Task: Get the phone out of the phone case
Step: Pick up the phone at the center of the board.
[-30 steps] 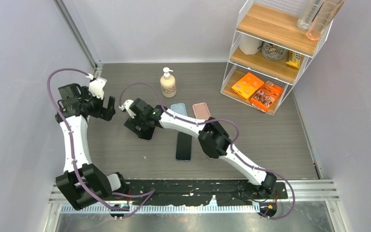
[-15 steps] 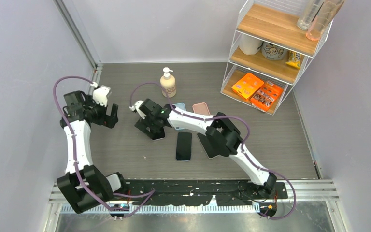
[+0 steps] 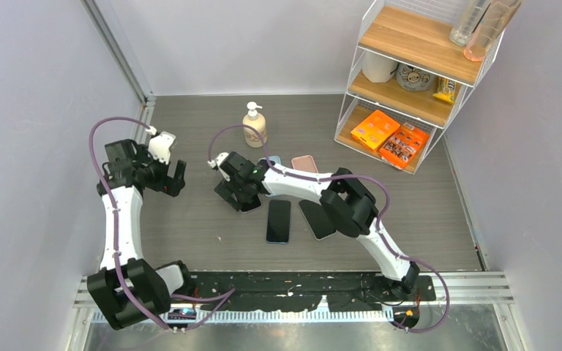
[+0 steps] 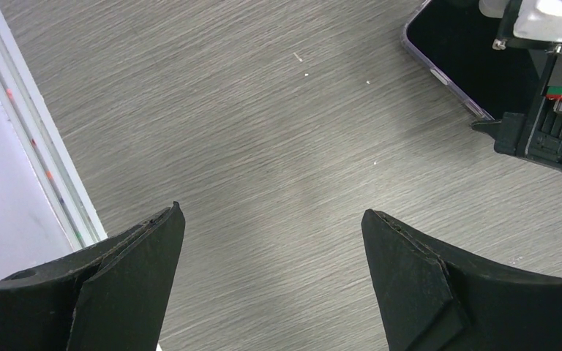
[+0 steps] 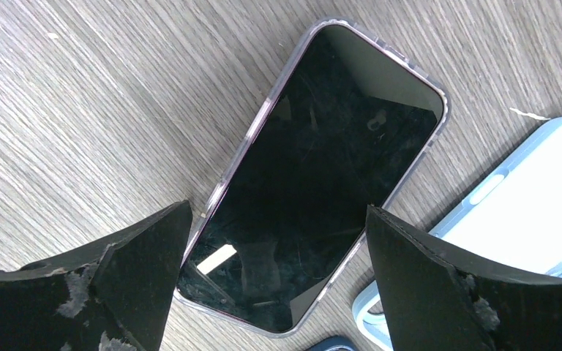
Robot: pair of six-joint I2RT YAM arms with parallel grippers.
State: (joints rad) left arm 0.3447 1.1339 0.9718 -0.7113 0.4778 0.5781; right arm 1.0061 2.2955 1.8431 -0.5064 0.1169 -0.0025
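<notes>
Gripper (image 5: 276,234) on right arm (image 3: 300,184), jaws wide, over phone (image 5: 336,146)

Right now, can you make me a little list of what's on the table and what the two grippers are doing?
left gripper: open, empty, over bare table
right gripper: open, over the phone, not gripping it
phone: flat, screen up, inside the clear phone case
blue case: flat, beside the phone
dark phone: flat, near the table's middle
soap bottle: upright, at the back
task: not yet done
</notes>
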